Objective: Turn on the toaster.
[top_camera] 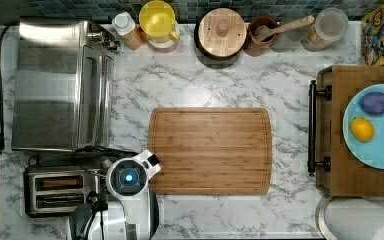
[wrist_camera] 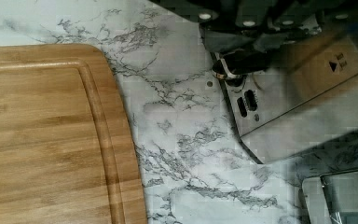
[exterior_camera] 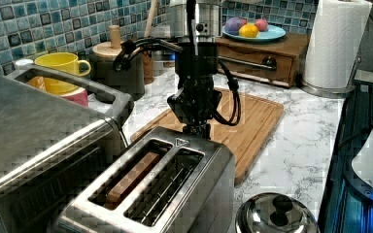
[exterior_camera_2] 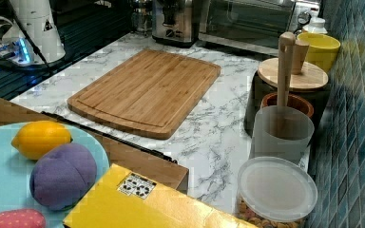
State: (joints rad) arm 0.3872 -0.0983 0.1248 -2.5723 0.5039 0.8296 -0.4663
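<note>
Top view first: I saw the arm's round white wrist with its blue light sitting over the near end of the toaster [top_camera: 60, 190], which hid the end effector below it. The toaster lay directly beside and partly under that wrist, at the top view's lower left, with the bigger toaster oven [top_camera: 60, 85] just beyond it and the cutting board [top_camera: 211, 150] on the other side of the arm on the marble tabletop [top_camera: 290, 200].

Left view: I had the end effector [exterior_camera: 195, 127] pointing steeply down at the far end of the toaster [exterior_camera: 150, 187], right above the small triangle mark on its top edge. A brown slice stood in the slot [exterior_camera: 128, 179] farther from the end effector's cable loop. Whether the fingers were open or shut I could not tell, since the black body and cables covered them. A steel lid with a black knob [exterior_camera: 277, 213] sat on the tabletop near the toaster's side.

Right view: the toaster [exterior_camera_2: 175, 21] stood far back, with a white part of the arm to its left and the cutting board [exterior_camera_2: 147, 90] in front.

Wrist view: I saw the toaster's end panel [wrist_camera: 303, 93] close under the end effector, with a black knob [wrist_camera: 237, 63] right at the dark finger parts, and the board's rounded corner [wrist_camera: 51, 135] well off to the side.
</note>
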